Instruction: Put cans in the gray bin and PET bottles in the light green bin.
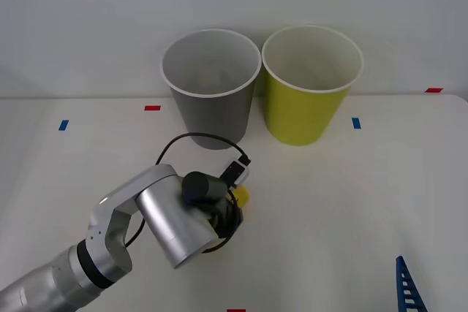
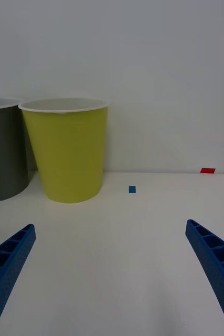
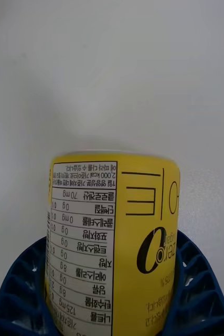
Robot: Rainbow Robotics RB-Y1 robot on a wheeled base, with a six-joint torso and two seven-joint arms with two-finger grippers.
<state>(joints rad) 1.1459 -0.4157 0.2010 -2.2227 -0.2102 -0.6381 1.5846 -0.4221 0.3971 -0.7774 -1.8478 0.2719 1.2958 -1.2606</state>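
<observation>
So far nothing is sorted: I see both the gray bin (image 1: 212, 93) and the light green bin (image 1: 311, 85) standing empty on the table (image 1: 351, 202). My left gripper (image 3: 112, 294) is down in front of the gray bin, its fingers (image 3: 22, 283) pressed on either side of the can. I judge the carry to the gray bin remains. My right gripper (image 2: 112, 262) waits wide open, holding nothing, facing the light green bin.
</observation>
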